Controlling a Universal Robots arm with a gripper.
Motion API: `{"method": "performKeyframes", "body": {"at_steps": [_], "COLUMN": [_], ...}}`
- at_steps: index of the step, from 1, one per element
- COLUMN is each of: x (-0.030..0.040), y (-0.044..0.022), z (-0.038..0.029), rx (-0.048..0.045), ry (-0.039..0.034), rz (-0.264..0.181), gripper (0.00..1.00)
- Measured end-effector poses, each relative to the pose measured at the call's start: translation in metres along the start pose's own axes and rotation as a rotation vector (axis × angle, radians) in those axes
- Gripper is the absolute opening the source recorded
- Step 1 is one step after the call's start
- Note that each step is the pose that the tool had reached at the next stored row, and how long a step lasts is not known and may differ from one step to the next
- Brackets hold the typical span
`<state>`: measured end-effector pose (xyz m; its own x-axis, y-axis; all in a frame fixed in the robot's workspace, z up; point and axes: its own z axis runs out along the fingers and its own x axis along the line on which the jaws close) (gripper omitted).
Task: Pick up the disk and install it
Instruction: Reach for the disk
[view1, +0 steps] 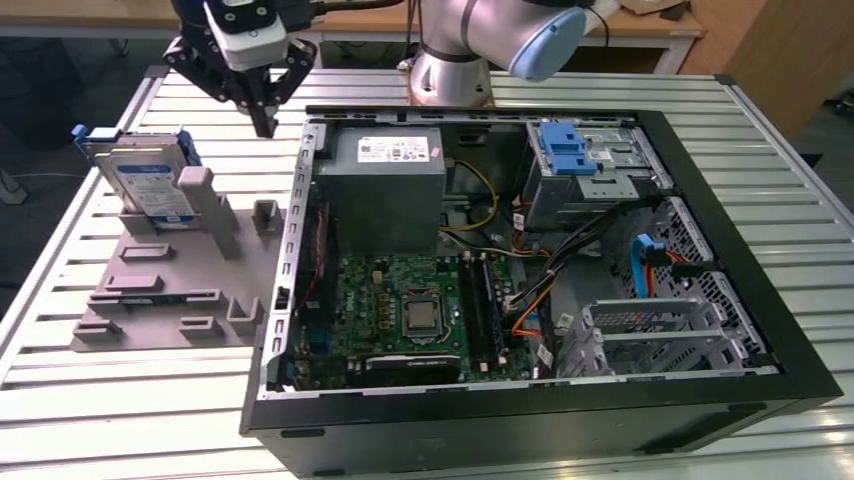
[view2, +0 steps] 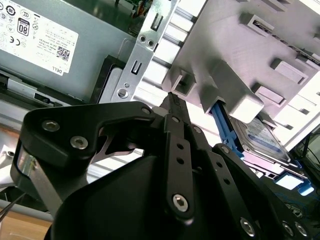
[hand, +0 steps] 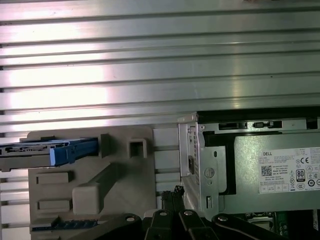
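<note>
The disk (view1: 144, 182) is a silver drive with a white-and-blue label in a blue bracket. It stands on edge in the grey holder (view1: 174, 290) on the exterior view's left. My gripper (view1: 263, 122) hangs above the table between that holder and the open computer case (view1: 747, 300), to the right of the disk and apart from it. Its fingers are shut, tips together, with nothing between them. In the second wrist view the fingertips (view2: 171, 98) meet near the holder, with the disk (view2: 262, 137) beyond. The first wrist view shows the disk (hand: 45, 150) edge-on and the gripper (hand: 172, 192).
The case lies open with a grey power-supply box (view1: 387, 190), a green motherboard (view1: 400, 310), cables, and a blue latch on a metal cage (view1: 574, 150). The arm's base (view1: 447, 70) stands behind the case. The slatted metal table (view1: 107, 400) surrounds everything.
</note>
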<state>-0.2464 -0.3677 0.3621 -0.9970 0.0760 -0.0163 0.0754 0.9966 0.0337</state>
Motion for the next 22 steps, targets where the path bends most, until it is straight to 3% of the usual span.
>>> {"method": "performKeyframes", "body": {"at_steps": [22], "x": [0.0050], "y": [-0.0005], "z": [0.0046], "rx": [0.0000], "ry": [0.0010], "rz": [0.000], "gripper": [0.11]}}
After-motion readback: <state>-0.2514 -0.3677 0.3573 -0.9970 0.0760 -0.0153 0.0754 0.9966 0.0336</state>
